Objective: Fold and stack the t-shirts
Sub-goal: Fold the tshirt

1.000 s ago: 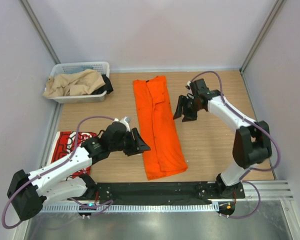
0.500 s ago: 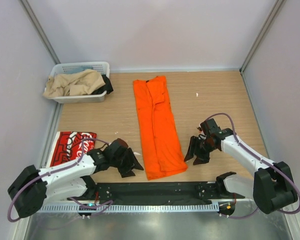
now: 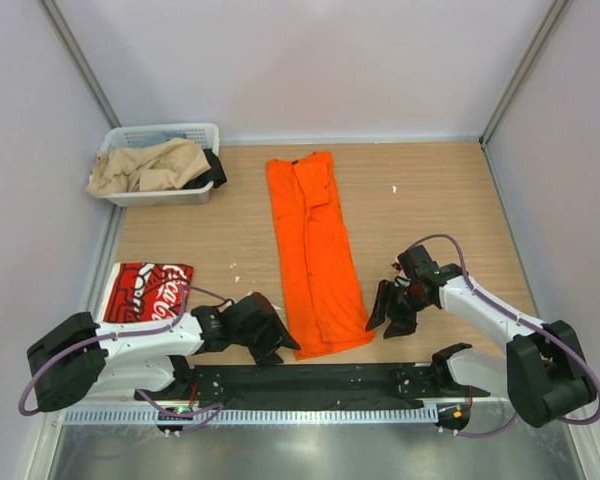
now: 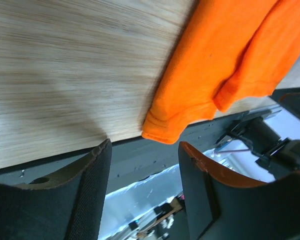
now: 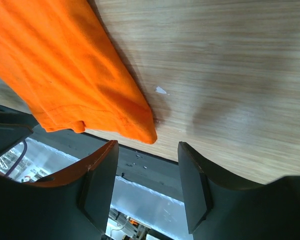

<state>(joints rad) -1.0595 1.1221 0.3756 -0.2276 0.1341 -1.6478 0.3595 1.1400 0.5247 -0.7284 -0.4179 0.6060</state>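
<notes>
The orange t-shirt (image 3: 315, 250) lies folded into a long narrow strip down the middle of the table, its hem at the near edge. My left gripper (image 3: 279, 346) is open, low beside the hem's left corner. In the left wrist view that orange corner (image 4: 210, 70) sits just ahead of the open gripper (image 4: 145, 146), untouched. My right gripper (image 3: 386, 317) is open beside the hem's right corner, and the right wrist view has the orange cloth (image 5: 65, 65) ahead of the empty gripper (image 5: 147, 149). The red t-shirt (image 3: 145, 290) with white lettering lies folded at the near left.
A white slatted basket (image 3: 160, 131) at the far left holds beige cloth (image 3: 150, 165) and something dark. The black mounting rail (image 3: 310, 380) runs right behind the near table edge, under both grippers. Grey walls close in the sides and back.
Both arms have swung down to the near end of the orange t-shirt, the left to its left corner, the right from mid-table to its right corner. The shirt has not moved.
</notes>
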